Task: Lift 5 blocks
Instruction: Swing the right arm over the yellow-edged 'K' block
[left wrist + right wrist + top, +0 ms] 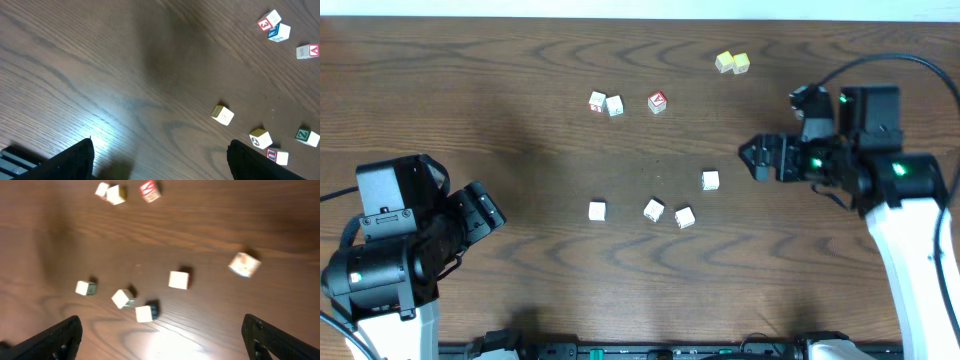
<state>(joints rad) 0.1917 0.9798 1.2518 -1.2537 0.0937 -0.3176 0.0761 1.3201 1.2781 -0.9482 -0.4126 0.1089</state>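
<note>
- blocks (653,210): white printed cubes, all resting on the tabletop (500,80), none held.
- Four sit in a loose row mid-tabletop, a little toward the near edge. The leftmost block (597,210) stands alone. The dark-marked block (653,210) and its neighbour block (684,217) are close together but apart.
- green-marked block (306,136): at the right end of the row, set back toward the far edge.
- hidden block (243,264): shows only in the blurred right wrist view, to the right of the row. In the overhead view the right arm covers it.
- blue-faced block (614,105) and red-numeral block (597,102): touching, near the far edge, left of centre.
- red-topped cube (657,102): just right of that pair, not touching it.
- yellow cubes (724,62): two, side by side, at the far edge right of centre.
- right gripper (750,157): jaws spread wide, nothing in them. It is toward the right edge, pointing at the row, near the green-marked block.
- left gripper (488,212): jaws spread wide, empty. It is by the left edge toward the near-left corner, well apart from every block.
</note>
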